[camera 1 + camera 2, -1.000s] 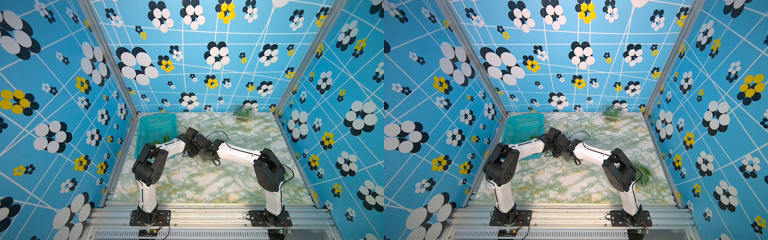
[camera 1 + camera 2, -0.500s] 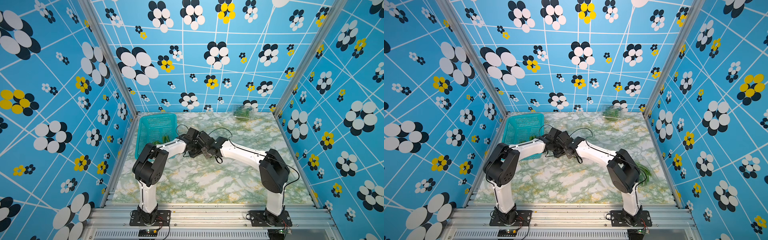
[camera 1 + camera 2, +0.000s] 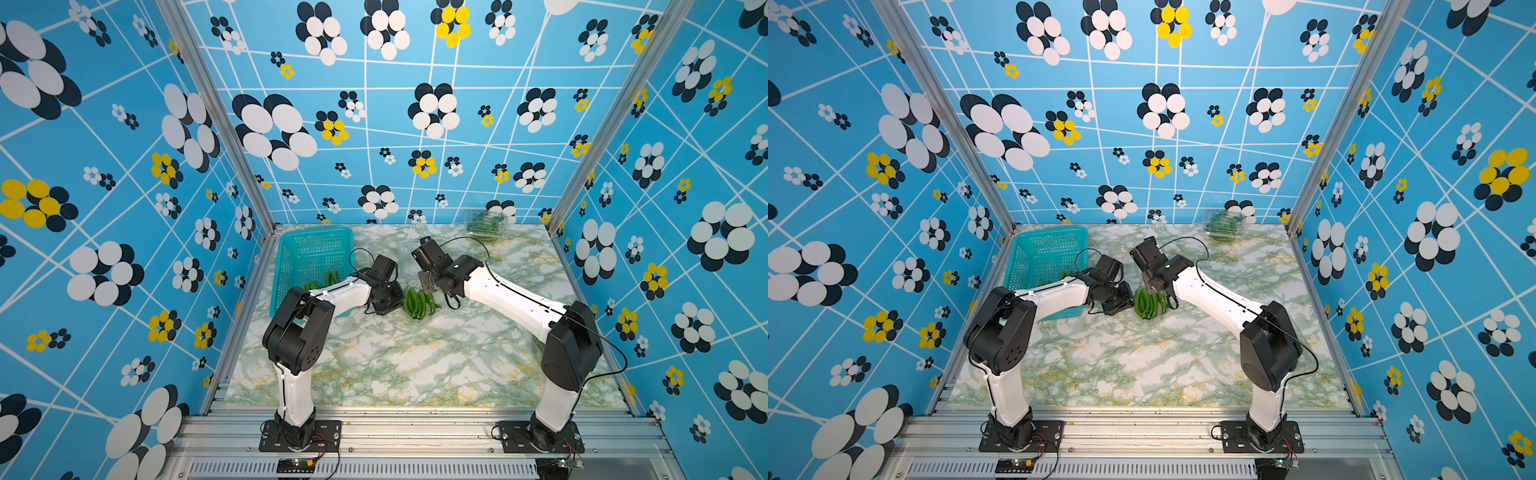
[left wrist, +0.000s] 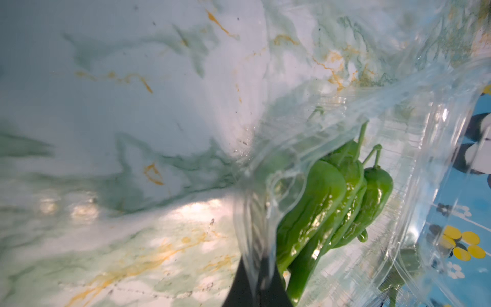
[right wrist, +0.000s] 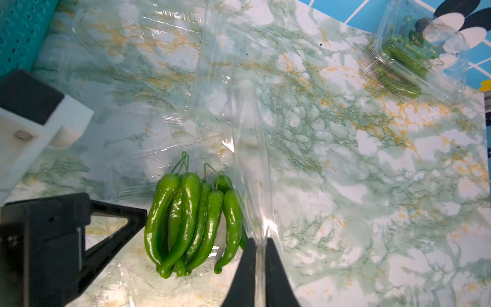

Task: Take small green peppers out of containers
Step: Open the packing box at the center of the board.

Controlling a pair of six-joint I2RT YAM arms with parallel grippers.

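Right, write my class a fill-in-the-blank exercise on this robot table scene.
1. The left gripper pinches the thin transparent ____ clamshell box holding glossy green chili peppers.
2. The teal perforated basket stands on the robot's ____ side.
3. A second clamshell box sits beside the ____ wall.
Missing words: plastic; left; back.

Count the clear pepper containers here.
2 for sure: the mid-table container, peppers inside, pinched by the left jaws; the far container by the back wall, right side. Clear plastic near the basket may be another.
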